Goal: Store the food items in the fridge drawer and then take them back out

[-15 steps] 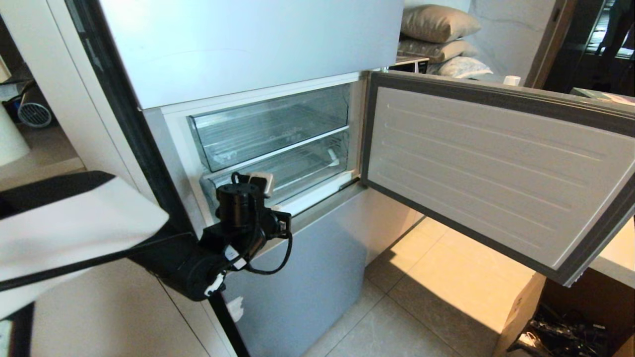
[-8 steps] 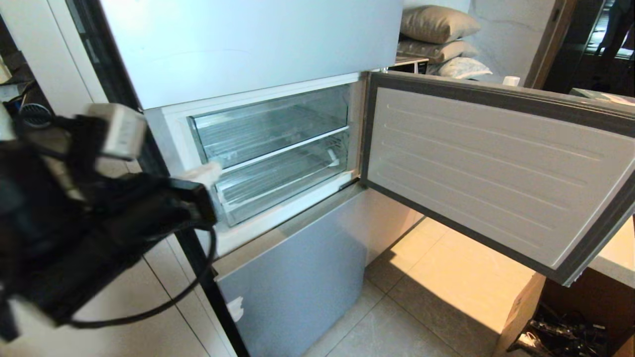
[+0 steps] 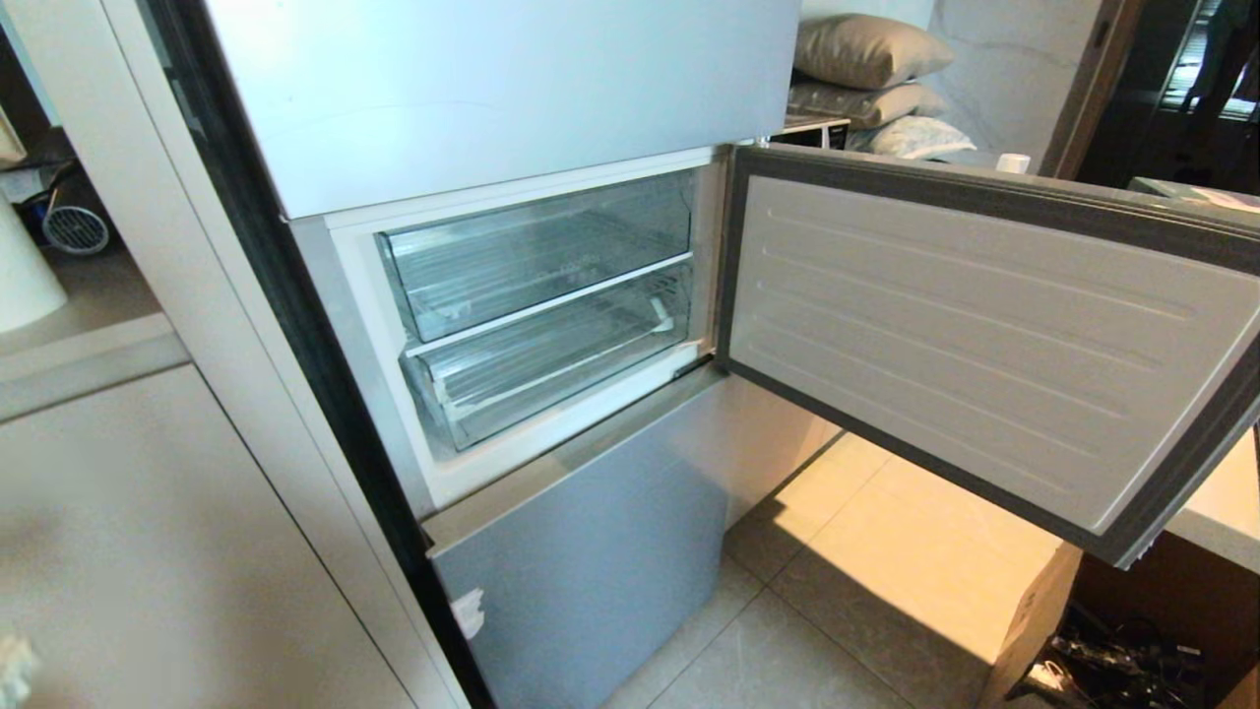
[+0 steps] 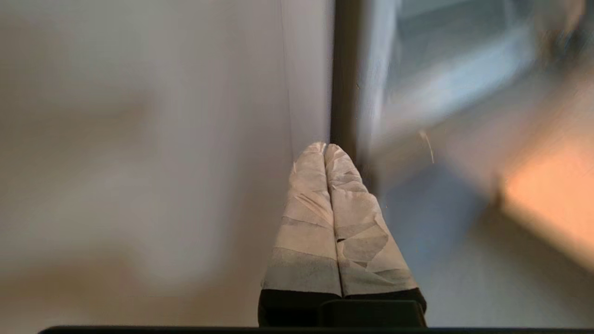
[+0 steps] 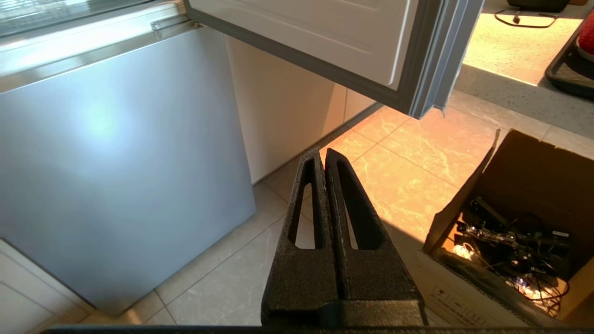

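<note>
The pale silver-blue fridge (image 3: 492, 89) has its middle door (image 3: 984, 335) swung open to the right. Inside sit two clear bins; the lower one, with the stepped front, is the fridge drawer (image 3: 551, 379), and I see no food in it. A glossy red shape (image 5: 587, 32) lies on a dark tray (image 5: 568, 69) at the edge of the right wrist view; too little shows to name it. My left gripper (image 4: 325, 147), with taped fingers, is shut and empty beside the fridge's dark left edge. My right gripper (image 5: 323, 155) hangs shut and empty over the floor tiles.
The open door juts out over the floor at mid height. A cardboard box (image 3: 1112, 630) of cables stands on the floor under its far corner. Beige cabinets (image 3: 148, 512) flank the fridge on the left. The bottom fridge panel (image 3: 591, 551) is closed.
My left arm has pulled back from the lower drawer's left front corner, swung left and moved out of the head view. The drawer and door have not moved.
</note>
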Available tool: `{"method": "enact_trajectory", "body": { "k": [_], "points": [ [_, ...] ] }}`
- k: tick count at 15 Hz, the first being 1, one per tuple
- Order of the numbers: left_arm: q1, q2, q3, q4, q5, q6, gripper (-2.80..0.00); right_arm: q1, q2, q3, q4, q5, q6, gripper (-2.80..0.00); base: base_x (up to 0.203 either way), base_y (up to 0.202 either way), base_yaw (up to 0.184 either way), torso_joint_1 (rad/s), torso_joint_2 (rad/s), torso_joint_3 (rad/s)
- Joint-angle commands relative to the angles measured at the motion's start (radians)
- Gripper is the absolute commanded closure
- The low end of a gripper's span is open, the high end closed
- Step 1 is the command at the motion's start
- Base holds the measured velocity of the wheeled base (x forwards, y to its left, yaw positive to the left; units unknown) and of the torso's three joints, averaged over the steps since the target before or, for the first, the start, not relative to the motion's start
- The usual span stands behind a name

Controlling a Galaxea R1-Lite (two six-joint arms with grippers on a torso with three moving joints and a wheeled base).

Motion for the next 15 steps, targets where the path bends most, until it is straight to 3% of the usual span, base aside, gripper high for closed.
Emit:
{"method": "enact_trajectory", "body": {
  "k": [1,4,15],
  "points": [
    [0.03,-0.304,0.087,0.21,-0.159,0.012,0.0,0.0,0.0,0.001,0.0,0.0,0.001,0.0,0.0,0.0,0.0,0.0,0.0,0.0],
    [0.02,-0.426,0.095,0.331,-0.244,0.022,0.0,0.0,0.0,0.0,0.0,0.0,-0.006,0.0,0.0,0.0,0.0,0.0,0.0,0.0],
    [0.02,-0.426,0.106,0.291,-0.209,-0.055,0.0,0.0,0.0,0.0,0.0,-0.002,-0.007,0.0,0.0,0.0,0.0,0.0,0.0,0.0]
  ]
}}
